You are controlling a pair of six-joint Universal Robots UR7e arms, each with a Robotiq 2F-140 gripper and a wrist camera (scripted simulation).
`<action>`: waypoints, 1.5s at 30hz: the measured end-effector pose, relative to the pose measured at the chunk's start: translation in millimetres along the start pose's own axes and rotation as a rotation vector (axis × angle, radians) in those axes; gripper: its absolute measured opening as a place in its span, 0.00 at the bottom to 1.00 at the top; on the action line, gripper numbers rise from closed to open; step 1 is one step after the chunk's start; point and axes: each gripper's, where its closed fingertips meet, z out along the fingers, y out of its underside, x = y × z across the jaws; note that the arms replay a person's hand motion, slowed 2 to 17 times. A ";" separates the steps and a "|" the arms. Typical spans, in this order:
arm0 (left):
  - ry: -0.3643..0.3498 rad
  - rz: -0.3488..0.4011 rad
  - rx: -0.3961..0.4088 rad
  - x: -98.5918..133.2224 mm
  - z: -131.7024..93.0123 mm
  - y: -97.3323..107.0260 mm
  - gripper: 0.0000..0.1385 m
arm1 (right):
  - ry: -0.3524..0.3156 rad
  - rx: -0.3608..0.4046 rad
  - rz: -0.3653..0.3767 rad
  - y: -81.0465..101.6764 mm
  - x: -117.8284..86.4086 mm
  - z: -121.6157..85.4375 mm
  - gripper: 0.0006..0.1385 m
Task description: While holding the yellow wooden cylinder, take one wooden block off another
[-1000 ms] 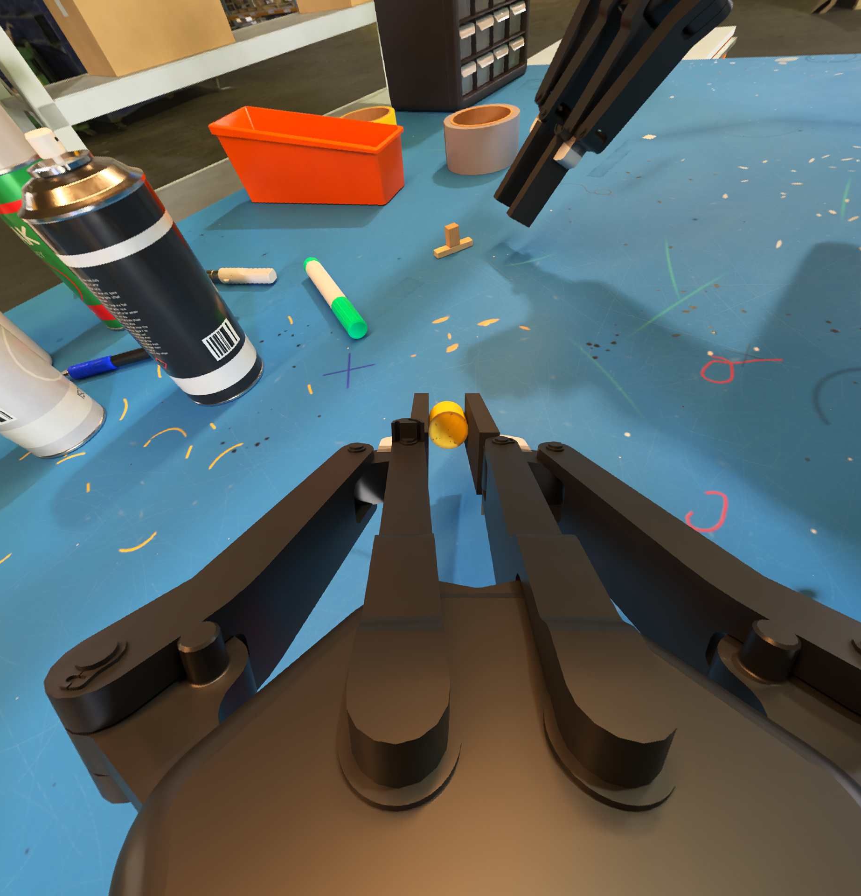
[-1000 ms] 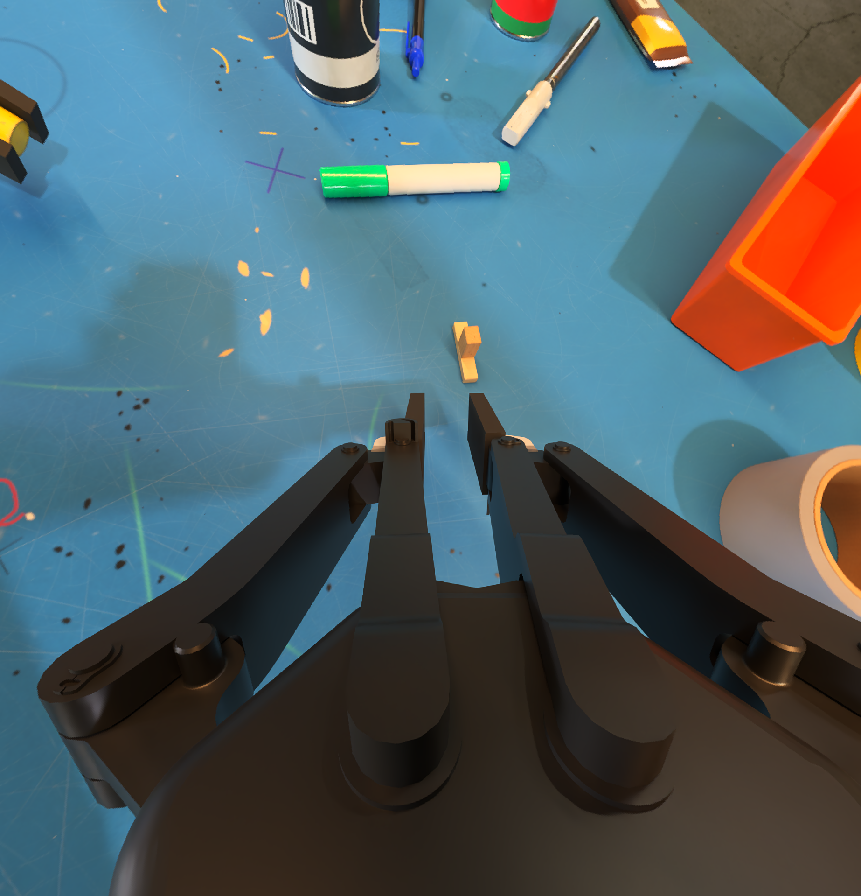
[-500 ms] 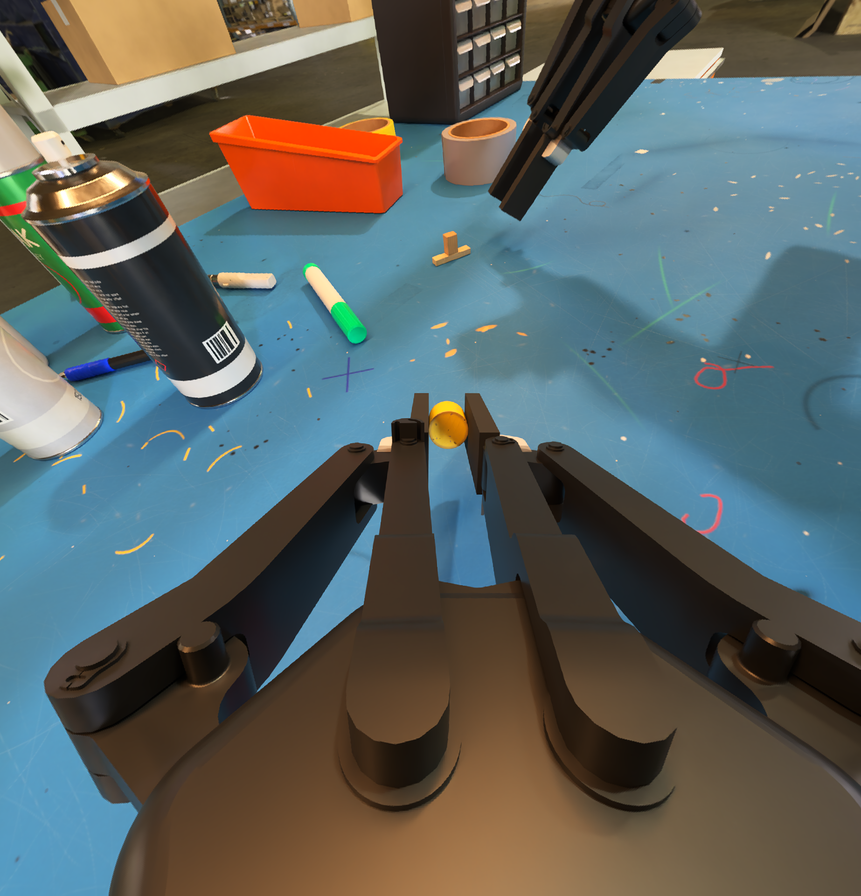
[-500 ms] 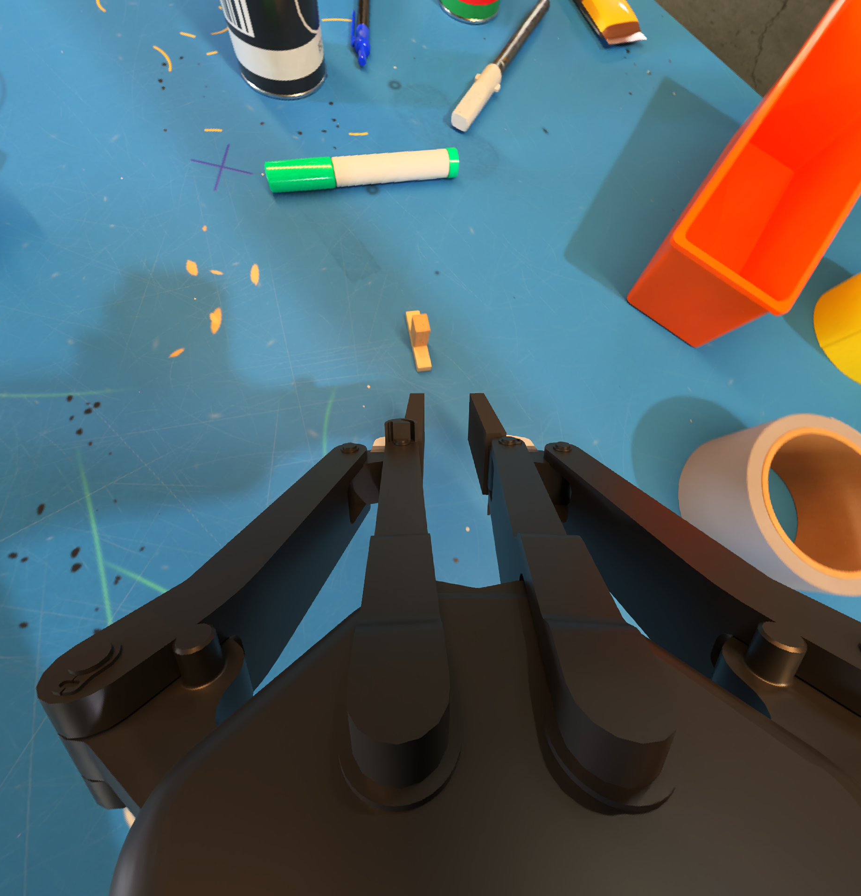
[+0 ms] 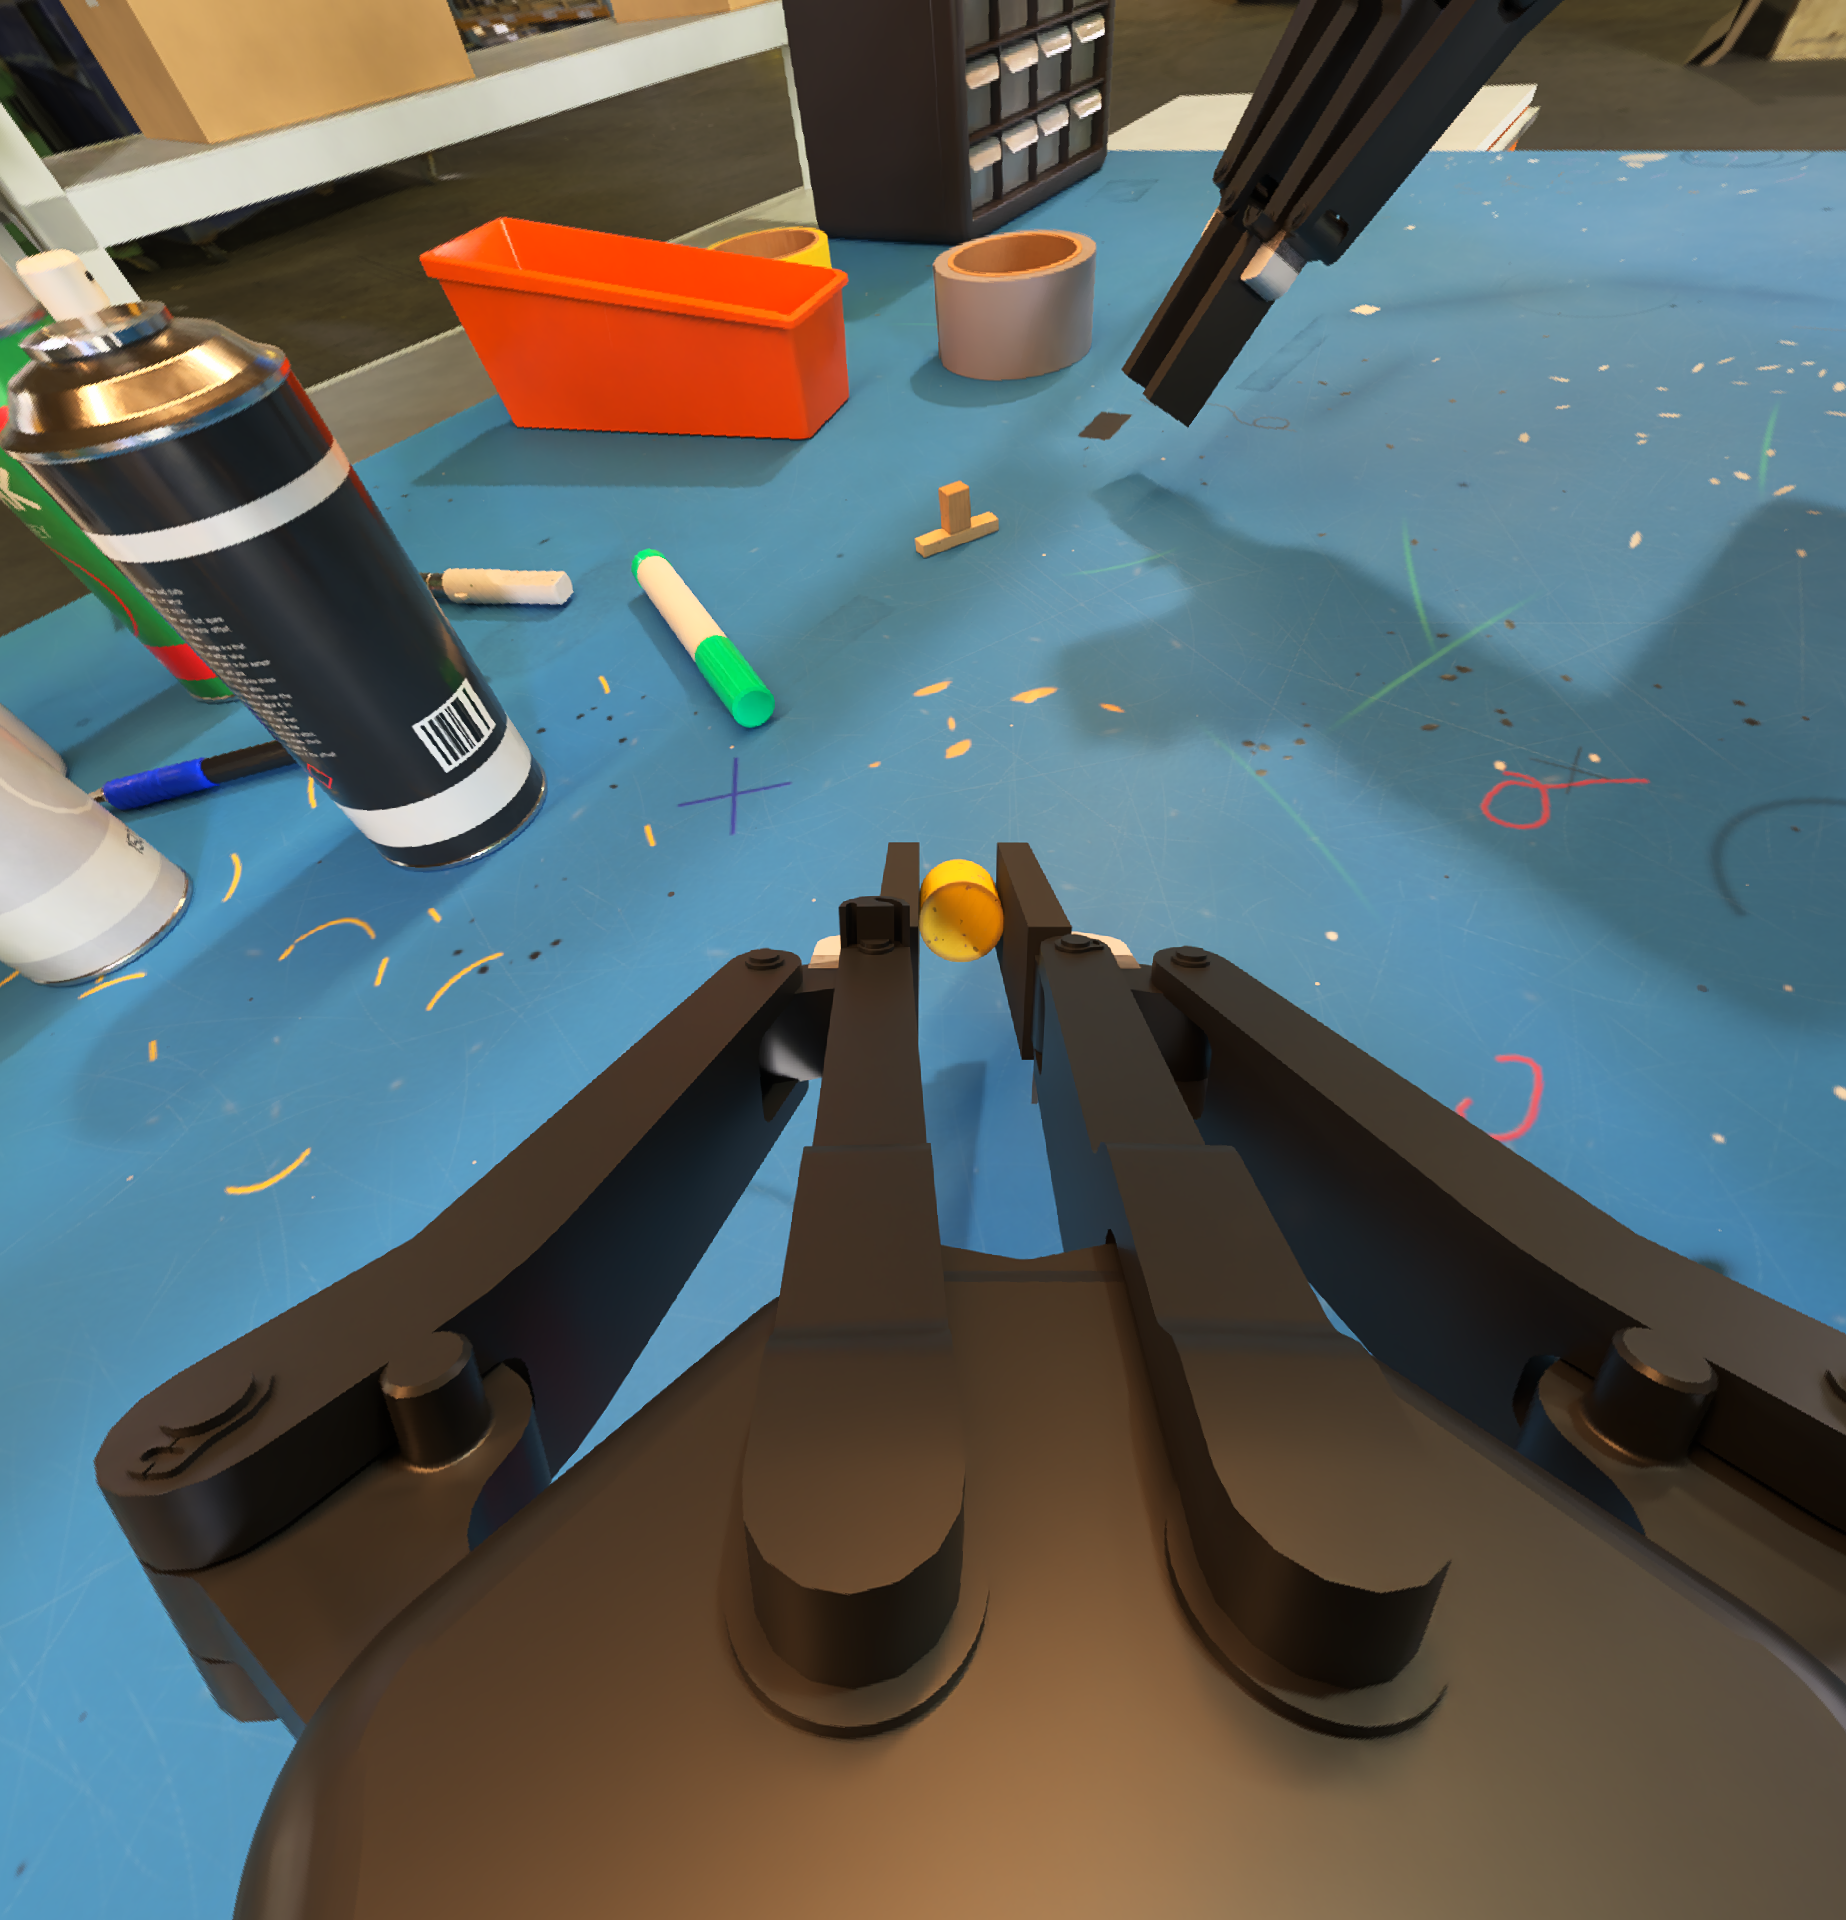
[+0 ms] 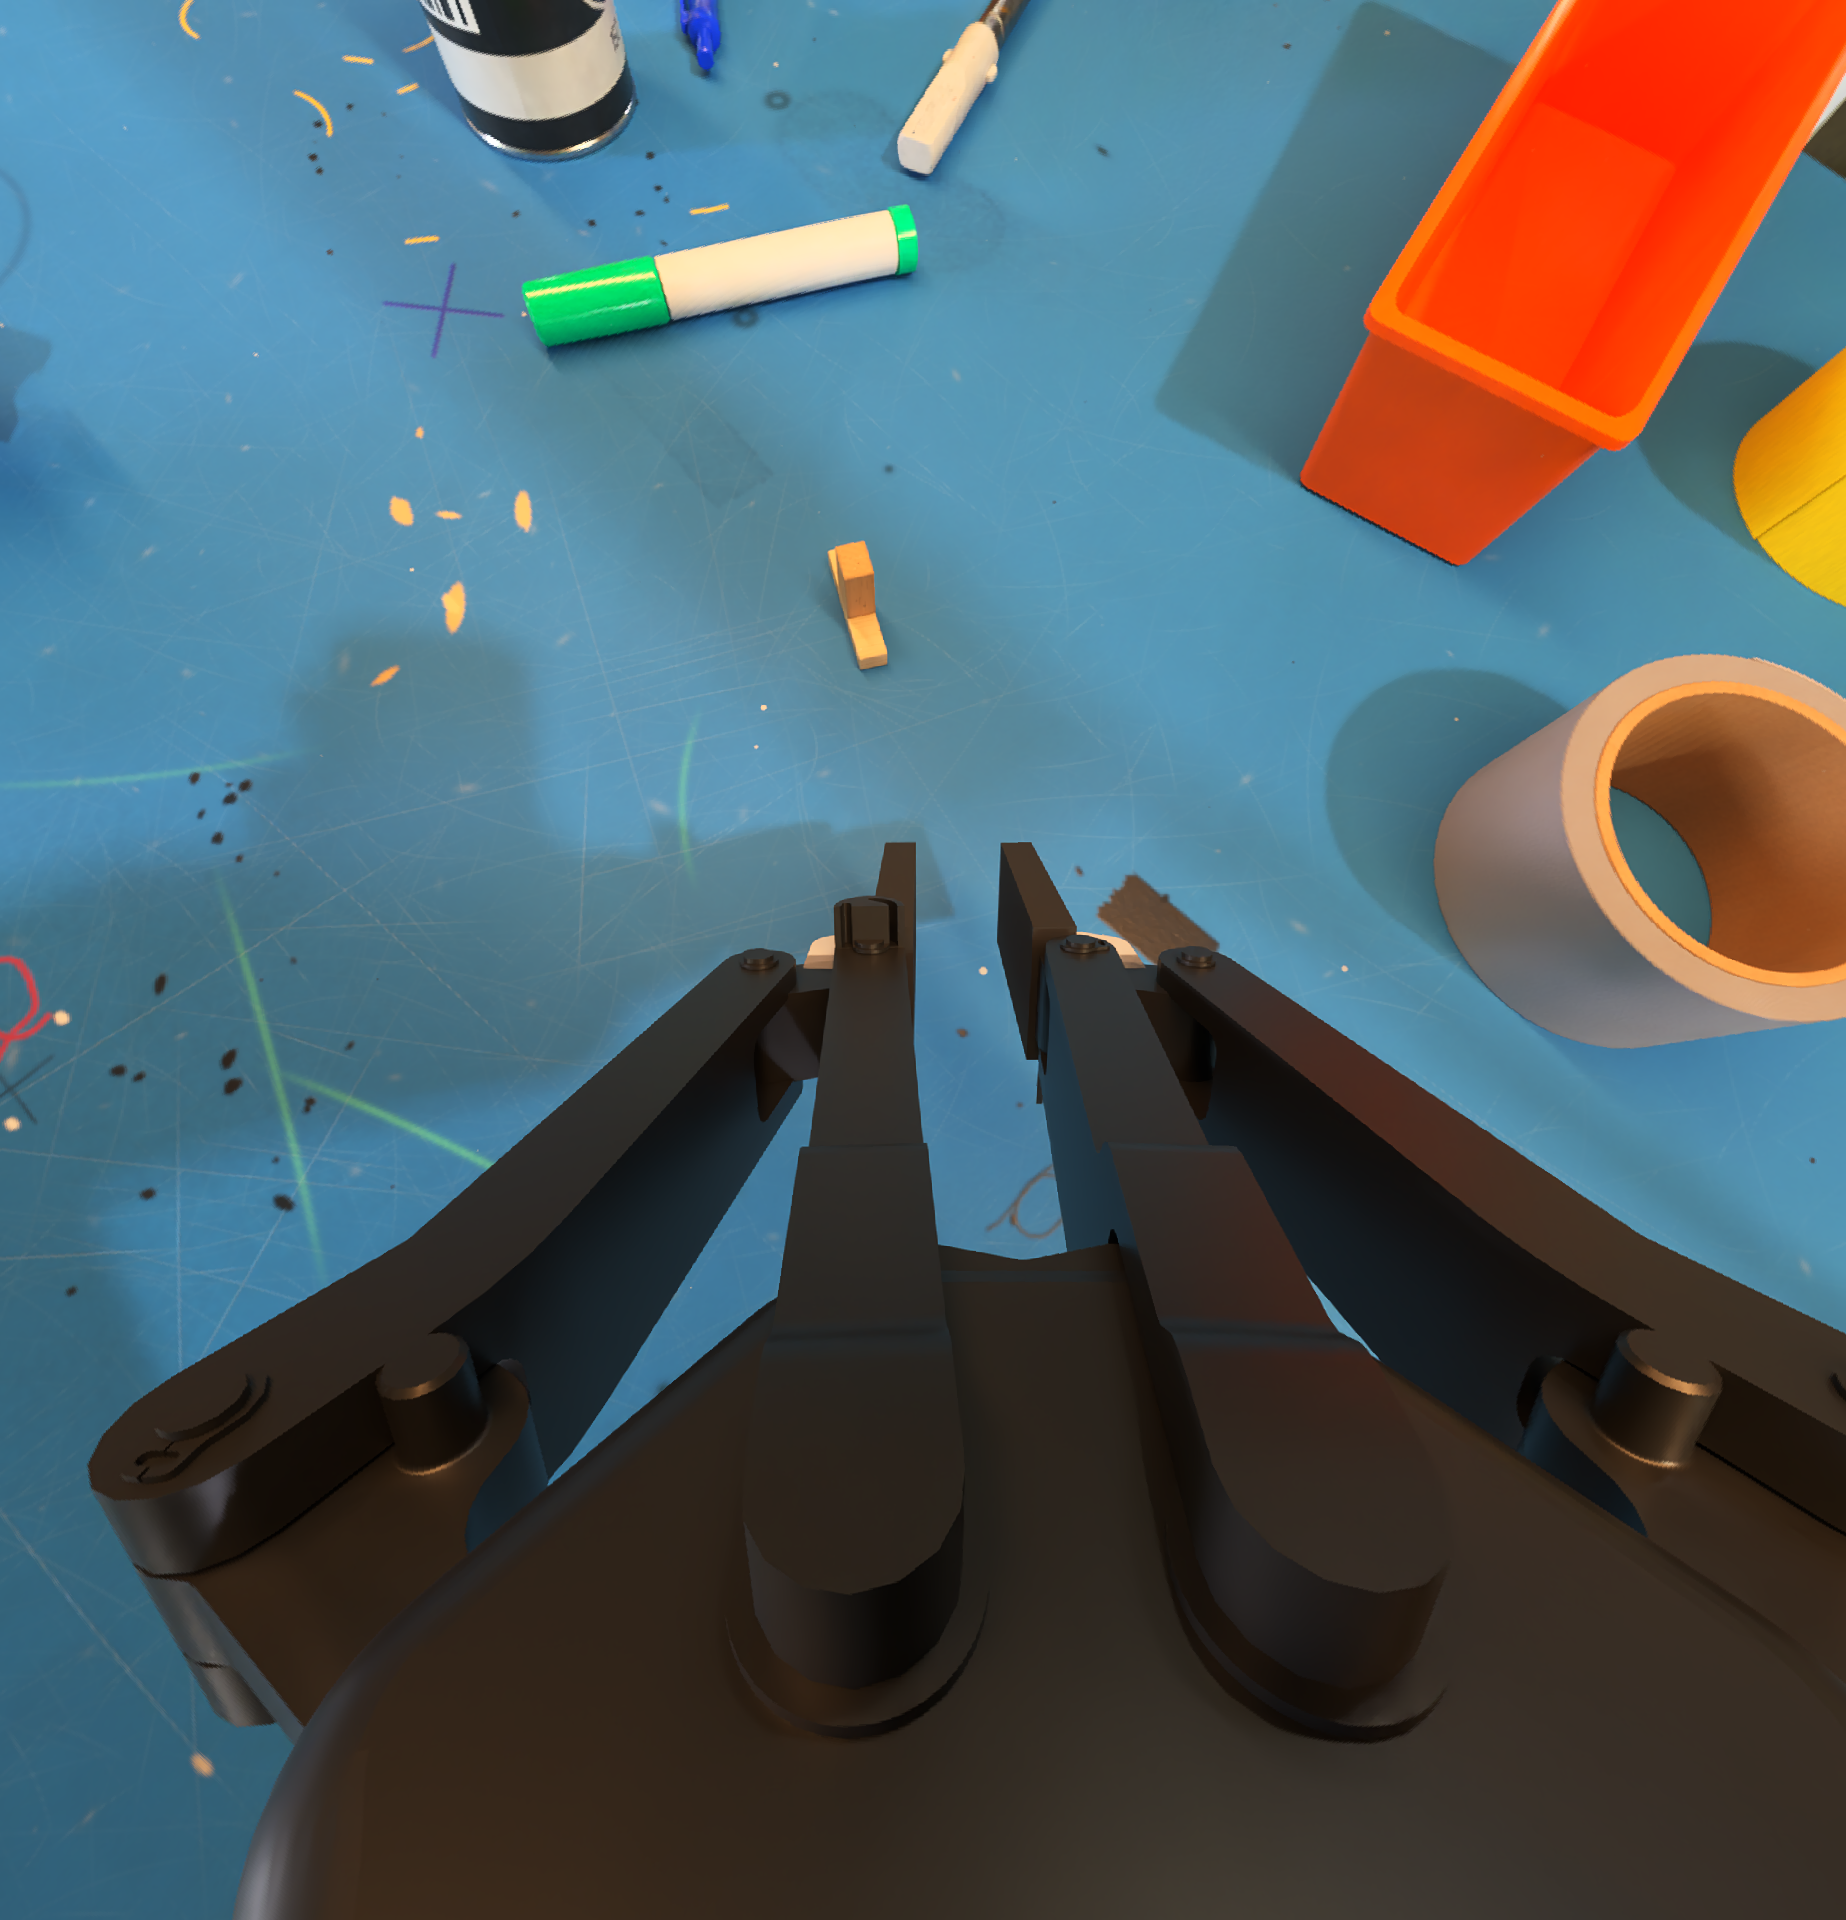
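Observation:
My left gripper (image 5: 958, 862) is shut on the yellow wooden cylinder (image 5: 960, 914) and holds it above the blue table. A small upright wooden block (image 5: 954, 507) stands on a flat wooden block (image 5: 957, 535) farther ahead on the table. In the right wrist view the upright block (image 6: 853, 577) and the flat block (image 6: 869, 644) lie ahead of my right gripper (image 6: 957, 862). Its jaws are a little apart and empty. It hovers above the table, short of the blocks. It also shows in the left wrist view (image 5: 1173, 390), up and to the right of them.
An orange bin (image 5: 649, 332) and a grey tape roll (image 5: 1014, 303) stand behind the blocks. A green marker (image 5: 701, 636), a white pen (image 5: 503, 587) and spray cans (image 5: 264, 582) are to the left. The yellow roll (image 6: 1823, 478) is beside the bin.
My right gripper has drawn back from the stacked blocks and shifted sideways toward the tape roll, still empty. My left gripper keeps the cylinder and has barely moved.

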 end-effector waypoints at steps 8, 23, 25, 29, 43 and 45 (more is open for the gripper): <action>-0.009 0.012 -0.009 0.3 1.1 0.8 0.14 | 0.025 -0.001 -0.020 -4.0 -1.4 8.5 0.16; -0.012 0.005 -0.009 -0.7 1.0 0.9 0.14 | -0.001 -0.016 0.001 -8.1 3.8 28.2 0.16; -0.011 0.004 -0.008 -0.7 0.9 0.8 0.14 | -0.015 -0.028 -0.004 -5.3 0.9 29.8 0.15; -0.008 0.002 -0.006 -0.6 0.7 0.6 0.14 | -0.029 -0.036 -0.011 -2.1 -4.1 28.7 0.10; -0.002 0.004 -0.002 0.2 0.3 0.1 0.14 | -0.045 -0.006 -0.047 -5.4 -30.7 10.2 0.12; -0.001 0.007 -0.004 0.6 0.6 0.4 0.14 | -0.039 0.018 -0.064 -14.6 -34.6 8.2 0.13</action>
